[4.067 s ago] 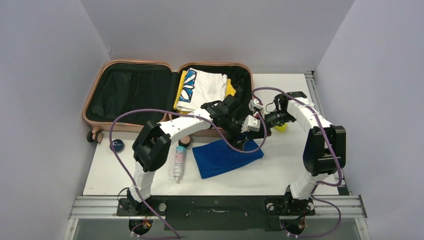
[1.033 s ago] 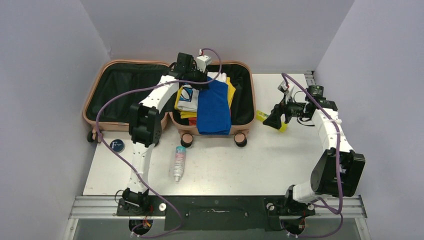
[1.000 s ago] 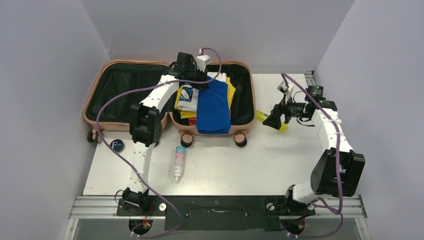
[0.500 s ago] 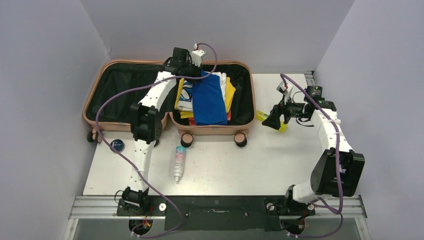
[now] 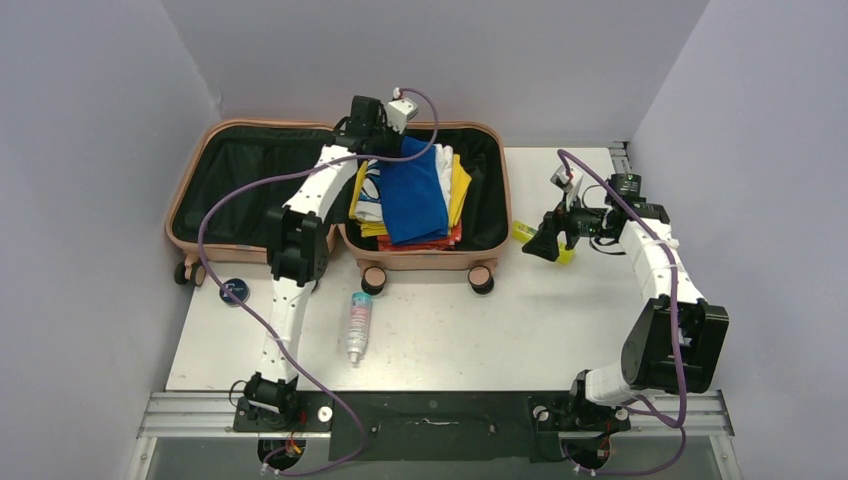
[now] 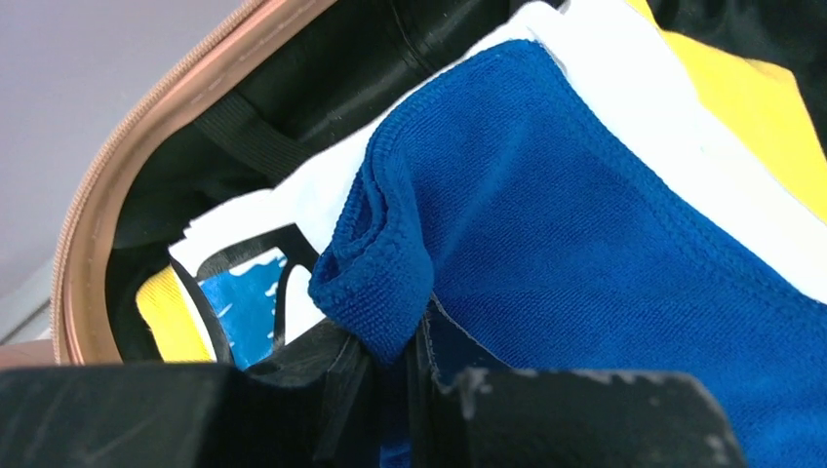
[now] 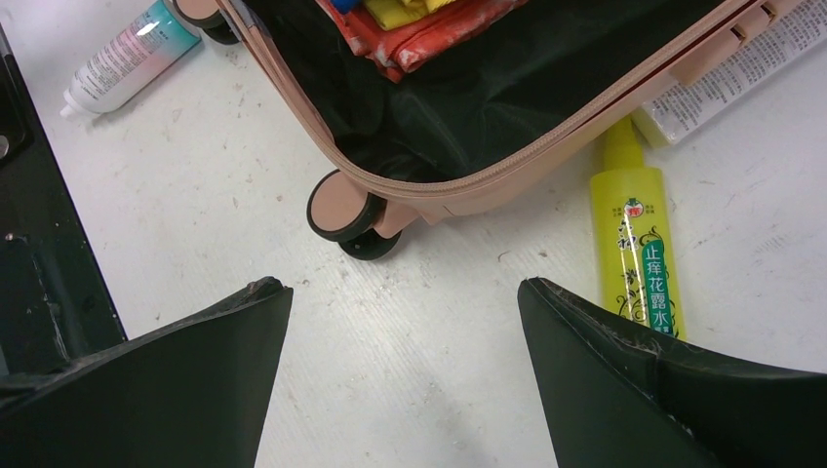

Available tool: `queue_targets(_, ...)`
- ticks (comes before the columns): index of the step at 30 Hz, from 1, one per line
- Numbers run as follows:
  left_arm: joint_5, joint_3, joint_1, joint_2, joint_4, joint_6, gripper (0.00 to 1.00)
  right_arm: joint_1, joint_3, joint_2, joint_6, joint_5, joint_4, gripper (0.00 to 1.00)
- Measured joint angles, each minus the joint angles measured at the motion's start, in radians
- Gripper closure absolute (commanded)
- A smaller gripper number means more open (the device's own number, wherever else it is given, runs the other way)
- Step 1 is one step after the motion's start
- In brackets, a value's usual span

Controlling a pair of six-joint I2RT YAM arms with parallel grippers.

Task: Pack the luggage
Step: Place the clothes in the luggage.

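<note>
Pinching a folded blue terry cloth (image 6: pixel 605 214) – left gripper (image 6: pixel 395 366) clamped on its edge | salmon-pink hard-shell luggage (image 5: pixel 425 263) open, far side of white table (image 5: pixel 560 320) | right gripper (image 7: pixel 405 322) spread wide – empty

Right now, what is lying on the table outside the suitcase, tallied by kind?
Bottles: 2, the pink-and-teal bottle and the yellow bottle
Round dark tin: 1
White printed pack: 1
Total: 4 in view
</note>
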Motion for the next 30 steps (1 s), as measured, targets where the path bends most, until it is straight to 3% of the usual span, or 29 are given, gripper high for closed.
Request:
queue_targets(9, -0.086, 0.017, -0.034, 0.027, 0.102, 0.034, 0.78, 0.001, -0.008, 0.0, 0.009, 0.01, 0.01, 0.1)
queue_targets(12, -0.117, 0.022, -0.044, 0.036, 0.122, 0.053, 0.67, 0.001, -0.014, 0.0, 0.009, 0.01, 0.011, 0.1)
queue_targets(15, -0.152, 0.022, -0.051, 0.045, 0.148, 0.076, 0.12, 0.001, -0.016, 0.0, 0.009, 0.01, 0.013, 0.1)
queue_targets(16, -0.167, 0.022, -0.053, 0.049, 0.158, 0.076, 0.01, 0.001, -0.016, 0.0, 0.009, 0.01, 0.014, 0.1)
queue_targets(23, -0.26, 0.022, -0.051, 0.05, 0.185, 0.071, 0.04, 0.006, -0.017, 0.0, 0.006, 0.011, 0.014, 0.1)
queue_targets(30, -0.19, -0.068, -0.032, -0.082, 0.15, -0.016, 0.04, 0.006, -0.03, 0.0, -0.002, 0.01, 0.022, 0.1)
